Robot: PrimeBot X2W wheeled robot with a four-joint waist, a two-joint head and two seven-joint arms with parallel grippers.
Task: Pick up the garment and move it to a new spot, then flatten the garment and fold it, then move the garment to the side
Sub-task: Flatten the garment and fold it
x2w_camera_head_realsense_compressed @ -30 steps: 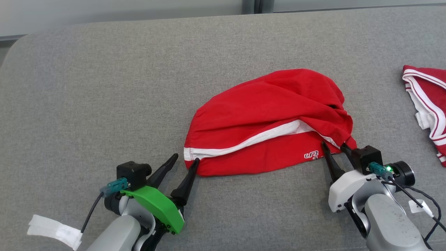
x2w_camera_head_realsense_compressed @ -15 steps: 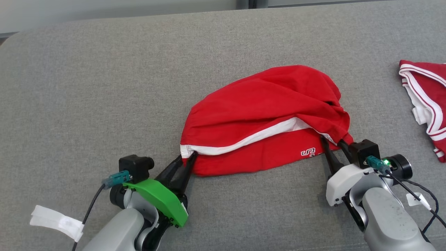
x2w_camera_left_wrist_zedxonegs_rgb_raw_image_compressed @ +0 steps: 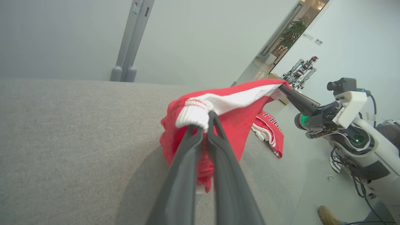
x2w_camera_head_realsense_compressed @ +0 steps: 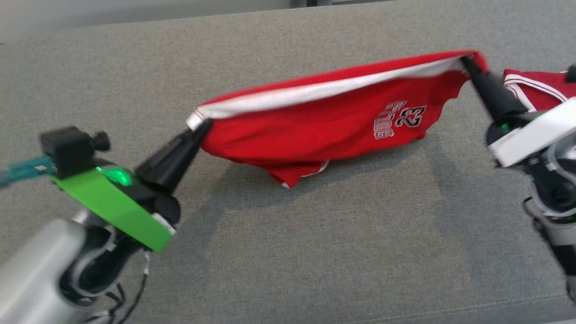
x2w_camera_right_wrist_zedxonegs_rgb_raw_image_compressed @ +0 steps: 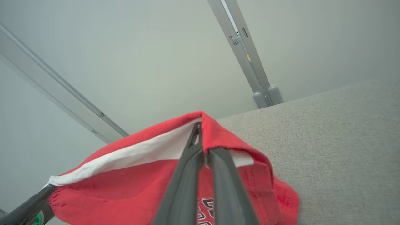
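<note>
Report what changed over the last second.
The left end effector, open beside the red shorts a second ago, shut on one end of the white waistband; the right end effector shut on the other end. Both rose and spread, lifting the shorts taut above the grey fabric surface. The second red garment stayed lying at the right.

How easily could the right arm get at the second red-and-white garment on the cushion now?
Probably not yet. The right claw is shut on a corner of the red garment, held up with the left claw. The second garment lies close by, nothing between, but the claw must let go first.
</note>
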